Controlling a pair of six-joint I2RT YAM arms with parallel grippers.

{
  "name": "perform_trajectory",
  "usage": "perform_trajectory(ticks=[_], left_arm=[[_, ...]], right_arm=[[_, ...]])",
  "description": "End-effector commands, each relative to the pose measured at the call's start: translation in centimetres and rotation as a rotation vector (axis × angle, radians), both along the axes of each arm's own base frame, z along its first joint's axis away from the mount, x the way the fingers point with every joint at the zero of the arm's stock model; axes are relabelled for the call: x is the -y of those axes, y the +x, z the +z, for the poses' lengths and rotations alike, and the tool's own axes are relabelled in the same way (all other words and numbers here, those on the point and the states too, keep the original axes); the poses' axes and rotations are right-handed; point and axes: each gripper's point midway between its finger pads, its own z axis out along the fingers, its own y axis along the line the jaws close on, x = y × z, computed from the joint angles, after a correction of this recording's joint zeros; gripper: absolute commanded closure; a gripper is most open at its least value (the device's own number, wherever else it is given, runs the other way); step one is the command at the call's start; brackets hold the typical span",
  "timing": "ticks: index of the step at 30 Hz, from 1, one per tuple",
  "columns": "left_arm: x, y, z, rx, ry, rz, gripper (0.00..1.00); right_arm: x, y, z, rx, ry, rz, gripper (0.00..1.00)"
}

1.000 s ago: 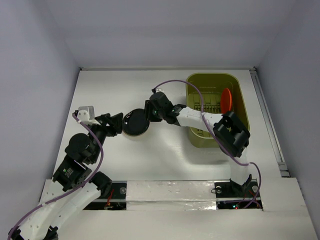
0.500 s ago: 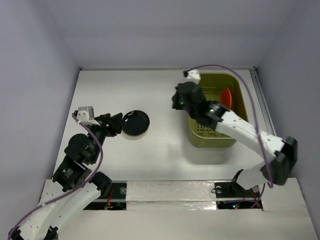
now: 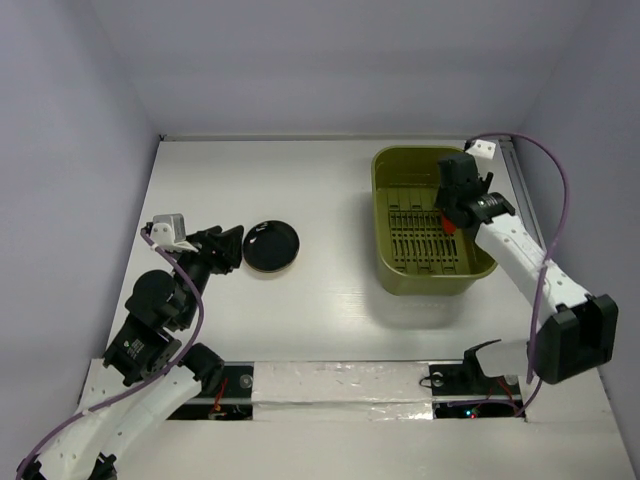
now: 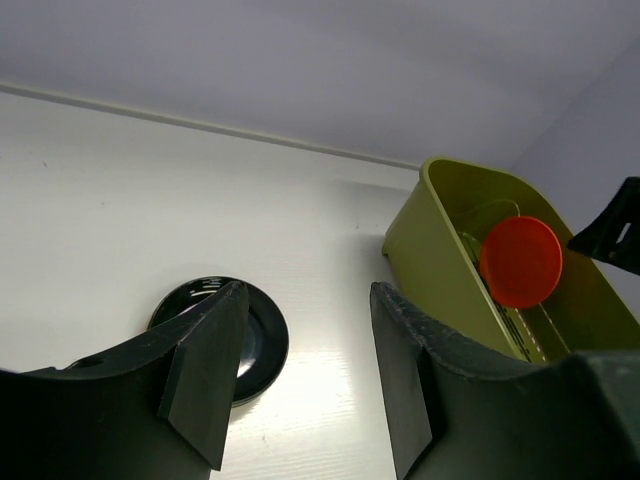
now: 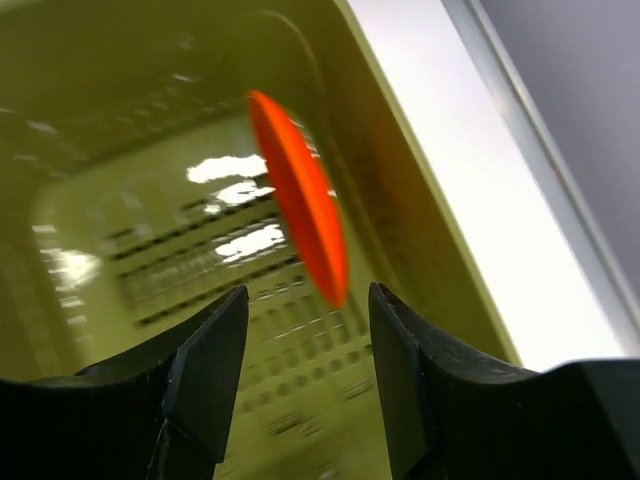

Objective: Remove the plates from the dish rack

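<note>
Orange-red plate (image 5: 298, 195) on edge, inside dish rack (image 3: 425, 282)

Glossy plastic dish rack (image 3: 430, 284); shiny black plate (image 3: 271, 246).

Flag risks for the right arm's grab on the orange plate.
1. The orange plate stands on edge, leaning, in the dish rack; a nudge from the open right end effector could tip it flat.
2. It sits toward the rack's right wall, so the end effector may strike that wall.
</note>
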Motion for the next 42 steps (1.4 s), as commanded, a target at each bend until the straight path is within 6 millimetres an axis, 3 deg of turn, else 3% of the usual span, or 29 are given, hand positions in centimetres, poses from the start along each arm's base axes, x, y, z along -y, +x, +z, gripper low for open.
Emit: perform_trajectory(ticks=[1, 4, 6, 11, 15, 20, 27, 29, 33, 34, 36, 37, 38, 39, 42], left_arm=[[0.0, 0.0, 0.9, 0.038, -0.022, -0.002, 0.52], [0.0, 0.0, 0.9, 0.039, -0.025, -0.003, 0.5], [0.0, 0.0, 0.9, 0.038, -0.024, -0.003, 0.5], [-0.1, -0.1, 1.0, 0.043, -0.027, -0.003, 0.49], [-0.1, -0.1, 1.0, 0.042, -0.026, -0.003, 0.49], [-0.1, -0.1, 1.1, 0.044, -0.028, -0.002, 0.49], [-0.1, -0.1, 1.1, 0.044, -0.028, -0.002, 0.49], [-0.2, -0.1, 1.0, 0.043, -0.027, 0.0, 0.49], [-0.2, -0.1, 1.1, 0.043, -0.03, 0.004, 0.46], [-0.3, -0.1, 1.1, 0.043, -0.03, 0.006, 0.44], [-0.3, -0.1, 1.0, 0.042, -0.029, 0.009, 0.41], [-0.4, -0.1, 1.0, 0.043, -0.029, 0.012, 0.36], [-0.4, -0.1, 1.0, 0.042, -0.03, 0.013, 0.34], [-0.5, -0.1, 0.9, 0.042, -0.03, 0.018, 0.32], [-0.8, -0.1, 1.0, 0.045, -0.033, 0.032, 0.25]], right_arm=[[1.8, 1.5, -1.3, -0.065, -0.05, 0.001, 0.43], [2.2, 2.5, -3.0, -0.125, -0.085, 0.0, 0.45], [3.0, 3.1, -3.0, -0.13, -0.093, -0.019, 0.48], [3.2, 3.9, -3.3, -0.142, -0.122, -0.025, 0.71], [3.5, 3.9, -3.0, -0.154, -0.152, -0.023, 0.81], [4.1, 3.2, 0.2, -0.116, -0.172, -0.032, 0.93], [4.1, 0.9, 8.2, 0.047, -0.112, -0.009, 1.0], [2.7, 0.1, 10.6, 0.129, -0.044, 0.062, 1.0], [-3.3, -1.0, 14.0, 0.279, 0.138, 0.289, 1.0], [-6.6, -1.4, 13.6, 0.275, 0.194, 0.4, 1.0], [-10.4, -1.4, 14.0, 0.315, 0.283, 0.492, 1.0], [-13.9, -1.7, 13.8, 0.324, 0.334, 0.596, 1.0], [-15.8, -1.6, 13.4, 0.316, 0.377, 0.635, 1.0], [-17.9, -0.7, 11.6, 0.275, 0.407, 0.671, 1.0], [-24.7, -0.7, 9.6, 0.237, 0.525, 0.823, 1.0]])
